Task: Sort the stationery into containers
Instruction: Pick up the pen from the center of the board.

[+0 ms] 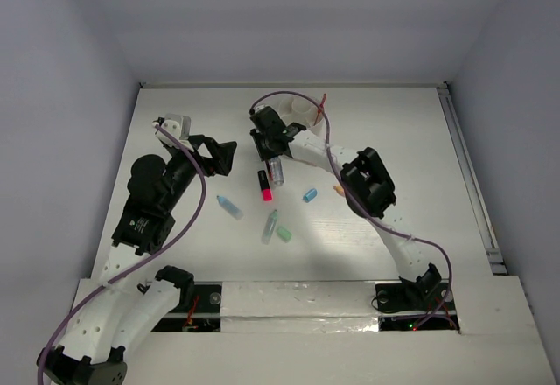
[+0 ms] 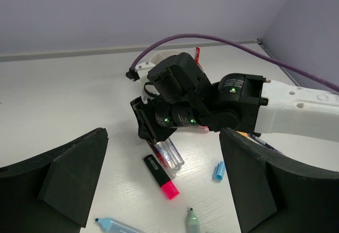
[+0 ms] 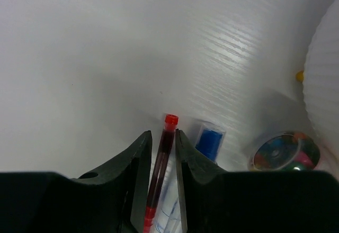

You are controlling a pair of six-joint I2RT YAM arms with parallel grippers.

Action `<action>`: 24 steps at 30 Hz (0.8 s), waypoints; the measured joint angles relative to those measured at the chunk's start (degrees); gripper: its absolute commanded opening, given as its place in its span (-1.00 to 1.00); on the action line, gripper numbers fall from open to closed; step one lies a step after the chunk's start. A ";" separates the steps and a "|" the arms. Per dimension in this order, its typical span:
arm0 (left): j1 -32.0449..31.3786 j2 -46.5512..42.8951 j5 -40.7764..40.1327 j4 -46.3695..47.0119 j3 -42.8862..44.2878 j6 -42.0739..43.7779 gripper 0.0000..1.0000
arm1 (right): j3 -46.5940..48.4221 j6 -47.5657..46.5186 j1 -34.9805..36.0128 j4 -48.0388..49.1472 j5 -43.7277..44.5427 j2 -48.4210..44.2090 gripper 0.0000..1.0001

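Note:
My right gripper (image 1: 273,156) (image 3: 163,137) is down on the table near the white cup (image 1: 302,108) (image 3: 324,84). Its jaws are closed on a thin red pen (image 3: 162,159), with a clear tube lying against the same pen. Another clear tube with a blue end (image 3: 210,141) lies just to the right. In the left wrist view the clear tubes (image 2: 174,154) poke out under that gripper. A black and pink highlighter (image 1: 263,185) (image 2: 161,177) lies beside them. My left gripper (image 1: 226,157) (image 2: 163,135) hovers open to the left, holding nothing.
Loose on the table are a light blue marker (image 1: 229,207) (image 2: 119,226), a pale green marker (image 1: 269,226) (image 2: 192,221), a green piece (image 1: 284,234), a blue cap (image 1: 309,195) (image 2: 219,170) and an orange piece (image 1: 339,190). A round multicoloured item (image 3: 286,151) lies by the cup.

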 measured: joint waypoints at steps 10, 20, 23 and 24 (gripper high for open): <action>0.02 0.07 -0.17 0.00 0.00 -0.02 0.69 | 2.47 0.66 0.00 -0.15 0.02 2.58 -0.93; 0.02 0.87 0.09 0.04 -0.17 -0.28 0.52 | -1.81 1.01 0.00 4.48 0.87 0.46 -1.00; 0.02 1.46 0.63 0.09 -0.22 -0.39 0.36 | -8.04 1.16 0.00 8.48 0.50 -4.09 -1.00; 0.02 1.66 0.90 0.09 -0.22 -0.44 0.28 | -9.77 1.31 0.00 9.88 0.28 -5.86 -1.00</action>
